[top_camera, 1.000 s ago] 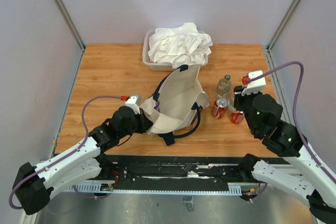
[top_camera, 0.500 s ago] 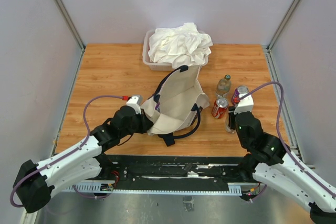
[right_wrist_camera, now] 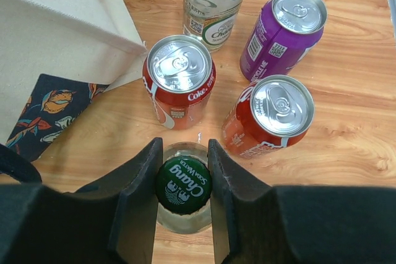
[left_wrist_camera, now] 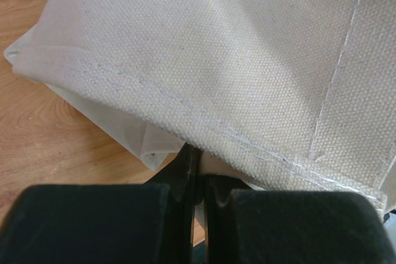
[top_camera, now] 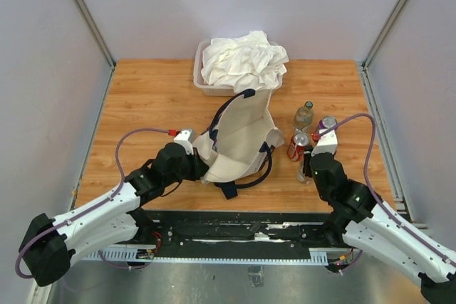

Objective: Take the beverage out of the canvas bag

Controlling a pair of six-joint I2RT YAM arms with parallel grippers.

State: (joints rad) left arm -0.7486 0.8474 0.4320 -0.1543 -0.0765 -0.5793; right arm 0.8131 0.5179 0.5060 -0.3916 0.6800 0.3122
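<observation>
Since a second ago the right gripper (right_wrist_camera: 184, 153) has drawn back and lower, its jaws clamped on the green-capped bottle (right_wrist_camera: 183, 188) upright beside the cola can (right_wrist_camera: 179, 85); the left gripper (left_wrist_camera: 197, 156) pinches the canvas bag (left_wrist_camera: 247, 60) by its hem; this beverage seems already outside the bag.

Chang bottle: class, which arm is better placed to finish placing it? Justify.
Right: the right gripper grips the Chang bottle beside the Coke can; the left gripper is clamping the canvas bag.
</observation>
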